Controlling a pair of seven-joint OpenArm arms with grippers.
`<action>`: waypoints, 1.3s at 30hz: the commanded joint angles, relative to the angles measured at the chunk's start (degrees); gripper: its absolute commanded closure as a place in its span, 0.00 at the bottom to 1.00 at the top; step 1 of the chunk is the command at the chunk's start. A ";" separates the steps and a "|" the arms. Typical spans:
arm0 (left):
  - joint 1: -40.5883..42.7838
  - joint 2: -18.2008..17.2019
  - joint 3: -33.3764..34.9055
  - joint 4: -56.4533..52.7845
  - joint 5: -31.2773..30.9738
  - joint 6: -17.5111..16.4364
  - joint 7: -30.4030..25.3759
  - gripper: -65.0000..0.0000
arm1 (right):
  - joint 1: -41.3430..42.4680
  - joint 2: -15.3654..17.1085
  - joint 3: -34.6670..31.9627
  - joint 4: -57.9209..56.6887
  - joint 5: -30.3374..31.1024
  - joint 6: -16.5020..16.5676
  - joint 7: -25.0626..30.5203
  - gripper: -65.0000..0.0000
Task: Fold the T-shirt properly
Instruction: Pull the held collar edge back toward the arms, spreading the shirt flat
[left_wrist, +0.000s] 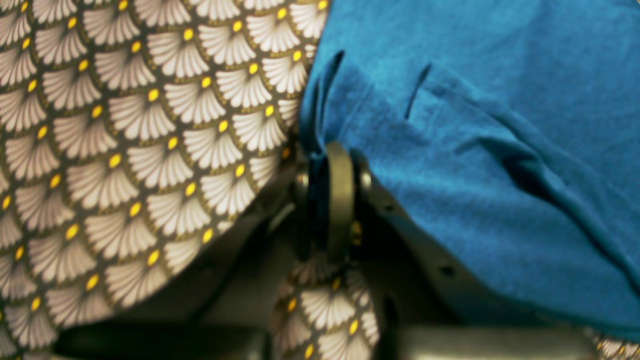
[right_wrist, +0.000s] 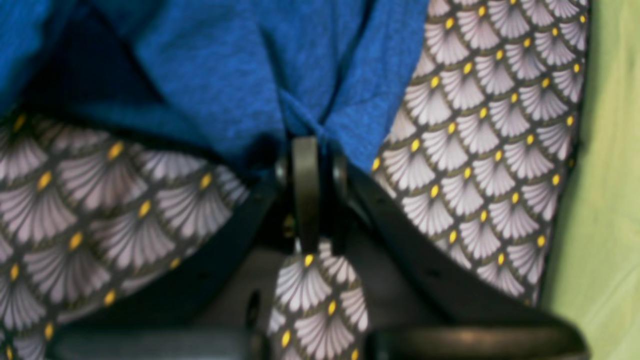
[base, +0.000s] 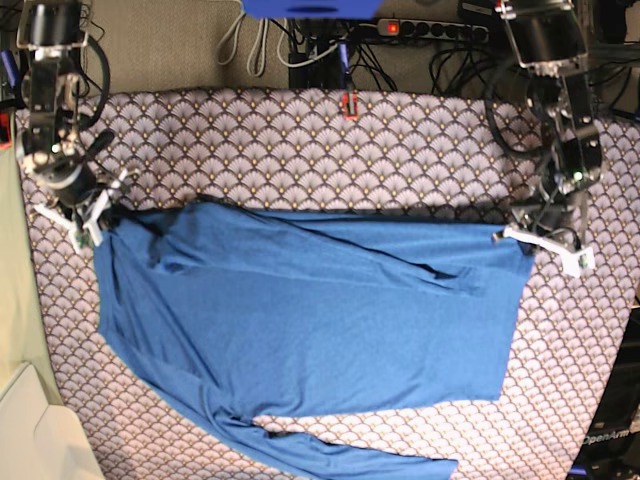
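In the left wrist view, the left gripper (left_wrist: 327, 165) pinches a bunched edge of the blue T-shirt (left_wrist: 480, 150) between closed fingers (left_wrist: 340, 195), the fabric spreading away to the right over a tablecloth (left_wrist: 125, 150) patterned with pale fans and yellow dots. In the right wrist view, the right gripper (right_wrist: 307, 165) is likewise clamped on a gathered fold of the T-shirt (right_wrist: 225, 75), which fans out above and to the left of its closed fingers (right_wrist: 306, 190); the patterned tablecloth (right_wrist: 490, 150) shows on both sides, and a pale green surface (right_wrist: 610, 175) borders it at far right. From the base camera, the T-shirt (base: 320, 330) lies spread across the tablecloth (base: 300, 140), held at its two upper corners by the right gripper (base: 100, 222) on that view's left and the left gripper (base: 520, 240) on its right, with one long sleeve trailing toward the bottom edge and a power strip (base: 430, 30) and cables behind the table.
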 joint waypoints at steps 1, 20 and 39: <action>-0.15 -0.87 -0.35 1.56 0.17 0.25 -0.03 1.00 | 0.06 1.14 0.51 1.66 0.10 -0.24 1.09 1.00; 8.38 -0.96 -1.85 10.88 0.17 0.25 5.51 1.00 | -7.15 1.84 6.31 5.70 0.19 8.29 0.82 1.00; 14.88 -0.96 -4.05 18.00 0.17 0.25 10.96 1.00 | -12.87 -0.88 11.14 8.78 0.10 14.22 1.26 1.00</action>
